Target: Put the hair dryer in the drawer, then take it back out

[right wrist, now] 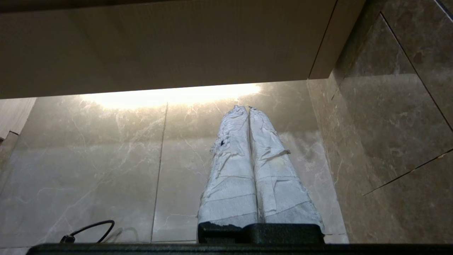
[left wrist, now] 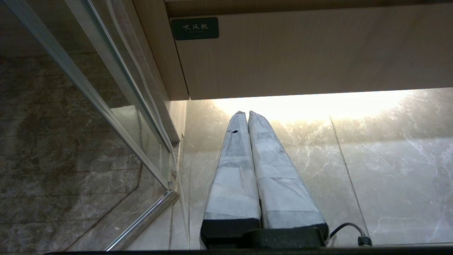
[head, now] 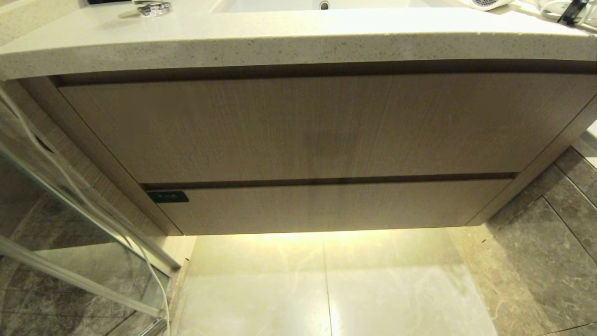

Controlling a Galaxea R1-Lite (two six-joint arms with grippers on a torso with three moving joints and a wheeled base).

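A: Where are you seeing the hair dryer (head: 487, 3)?

B: You're looking at it lying on the speckled countertop (head: 280, 39), at the far right beside the sink basin (head: 298, 4), with its white cord (head: 555, 9) bundled next to it.

A: And the drawer (head: 326, 207)?

B: It's sitting fully closed, the lowest front of the vanity, under the taller wood-grain panel (head: 303, 128). Its dark label (left wrist: 194, 28) is showing at the left end.

A: What are your grippers doing?

B: Your left gripper (left wrist: 246, 114) is hanging low over the floor tiles (left wrist: 354, 159) by the glass door (left wrist: 88, 106), fingers pressed together on nothing. Your right gripper (right wrist: 247, 108) is hanging likewise, fingers pressed together, empty.
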